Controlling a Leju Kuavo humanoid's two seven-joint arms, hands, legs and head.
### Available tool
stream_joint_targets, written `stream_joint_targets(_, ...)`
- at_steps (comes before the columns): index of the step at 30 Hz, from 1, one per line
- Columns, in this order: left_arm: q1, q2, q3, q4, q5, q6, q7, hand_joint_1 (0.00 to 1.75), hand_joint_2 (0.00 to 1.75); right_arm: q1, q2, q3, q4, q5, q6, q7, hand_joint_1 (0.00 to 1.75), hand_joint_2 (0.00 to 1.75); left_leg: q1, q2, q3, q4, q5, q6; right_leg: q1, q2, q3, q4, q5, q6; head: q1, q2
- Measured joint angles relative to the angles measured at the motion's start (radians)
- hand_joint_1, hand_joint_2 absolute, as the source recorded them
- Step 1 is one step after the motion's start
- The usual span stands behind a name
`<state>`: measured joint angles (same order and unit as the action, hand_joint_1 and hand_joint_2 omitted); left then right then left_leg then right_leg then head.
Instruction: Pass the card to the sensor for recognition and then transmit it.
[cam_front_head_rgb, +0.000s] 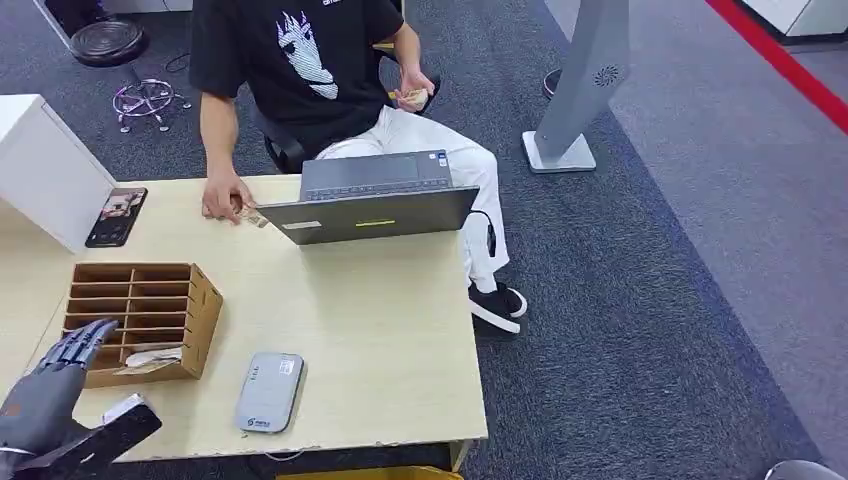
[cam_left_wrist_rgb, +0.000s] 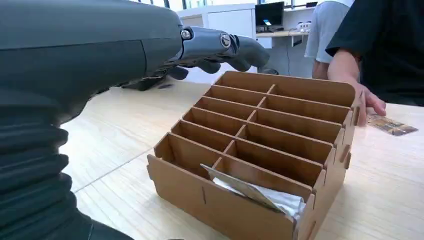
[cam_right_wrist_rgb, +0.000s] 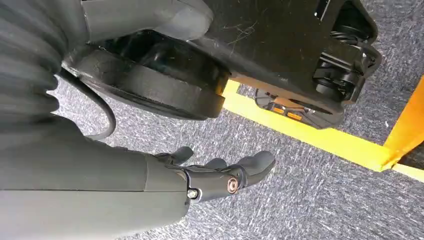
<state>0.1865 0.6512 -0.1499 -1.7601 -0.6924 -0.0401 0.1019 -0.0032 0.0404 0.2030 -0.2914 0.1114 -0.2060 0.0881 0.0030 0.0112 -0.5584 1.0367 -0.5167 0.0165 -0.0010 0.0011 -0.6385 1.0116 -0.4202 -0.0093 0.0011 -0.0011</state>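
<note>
- Light wooden tabletop (cam_front_head_rgb: 380, 330): filled the left and centre of the head view and carried all items below.
- Brown slotted cardboard organiser box (cam_front_head_rgb: 140, 318): lower left of the head view, divided into rows of narrow compartments.
- Thin pale card (cam_left_wrist_rgb: 260, 194), the task's thing: lay tilted in the organiser's nearest row, one edge propped on a divider, in the lower centre of the left wrist view. Judged light, stiff and slippery; best pinched by the raised edge, as the slot walls leave little room on its faces.
- Flat grey rounded-rectangle sensor device (cam_front_head_rgb: 269, 392): lower centre of the head view, near the organiser.
- Left hand (cam_front_head_rgb: 50, 385): dark grey, released, fingers spread, hovering over the organiser's left edge and grasping nothing.
- Right hand (cam_right_wrist_rgb: 220, 175): hung over grey carpet, fingers loosely apart, grasping nothing.
- Grey open laptop (cam_front_head_rgb: 375, 200): upper centre.
- Black smartphone (cam_front_head_rgb: 116, 216): upper left.
- Seated person in a black shirt (cam_front_head_rgb: 300, 60): one hand rested on the tabletop.
</note>
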Motion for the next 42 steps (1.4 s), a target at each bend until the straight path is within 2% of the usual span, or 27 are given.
stream_joint_targets(5, -0.008, 0.018, 0.006, 0.003, 0.003, -0.055, 0.019, 0.0, 1.75, 0.002, 0.0, 0.001, -0.004, -0.001, 0.0, 0.002, 0.0, 1.75, 0.0, 0.0, 0.0, 0.0, 0.0, 0.0, 0.0, 0.0, 0.0, 0.0, 0.0, 0.0, 0.0, 0.0)
stream_joint_targets(8, -0.008, 0.069, 0.015, 0.003, 0.042, -0.131, 0.047, 0.0, 1.75, 0.003, 0.0, 0.002, -0.006, -0.004, 0.0, 0.006, 0.0, 1.75, 0.0, 0.0, 0.0, 0.0, 0.0, 0.0, 0.001, 0.0, 0.0, 0.0, 0.0, 0.0, 0.0, 0.0)
stream_joint_targets(11, -0.01, 0.1, 0.027, 0.003, 0.061, -0.16, 0.054, 0.0, 1.75, 0.003, 0.0, 0.003, -0.008, -0.005, 0.0, 0.011, 0.0, 1.75, 0.0, 0.0, 0.0, 0.0, 0.0, 0.0, 0.0, 0.0, 0.0, 0.0, 0.0, 0.0, 0.0, 0.0)
stream_joint_targets(15, -0.019, 0.118, 0.028, 0.007, 0.082, -0.181, 0.054, 0.0, 1.75, 0.003, 0.0, 0.009, -0.011, -0.004, 0.0, 0.014, 0.0, 1.75, 0.0, 0.0, 0.0, 0.0, 0.0, 0.0, 0.0, 0.0, 0.0, 0.0, 0.0, 0.0, 0.0, 0.0)
stream_joint_targets(22, -0.024, 0.12, 0.028, 0.027, 0.099, -0.175, 0.054, 0.0, 1.75, 0.003, 0.0, 0.024, -0.014, -0.008, 0.0, 0.017, 0.0, 1.75, 0.0, 0.0, 0.0, 0.0, 0.0, 0.0, 0.0, 0.0, 0.0, 0.0, 0.0, 0.0, 0.0, 0.0)
stream_joint_targets(29, -0.066, 0.087, 0.021, 0.058, 0.025, -0.117, 0.055, 0.0, 1.75, 0.005, 0.0, 0.029, -0.02, -0.021, 0.0, 0.022, 0.0, 1.75, 0.0, 0.0, 0.0, 0.0, 0.0, 0.0, 0.0, 0.0, 0.0, 0.0, 0.0, 0.0, 0.0, 0.0)
stream_joint_targets(35, -0.12, 0.024, 0.005, 0.121, -0.037, -0.076, 0.041, 0.0, 1.75, 0.008, 0.0, 0.044, -0.029, -0.032, 0.0, 0.028, 0.0, 1.75, 0.0, 0.0, 0.0, 0.0, 0.0, 0.0, 0.0, 0.0, 0.0, 0.0, 0.0, 0.0, 0.0, 0.0)
stream_joint_targets(42, -0.154, -0.024, -0.018, 0.164, -0.054, -0.073, 0.025, 0.0, 1.75, 0.011, 0.0, 0.051, -0.035, -0.036, 0.0, 0.029, 0.0, 1.75, 0.0, 0.0, 0.001, 0.0, 0.0, 0.0, 0.0, 0.0, 0.0, 0.0, 0.0, 0.0, 0.0, 0.0)
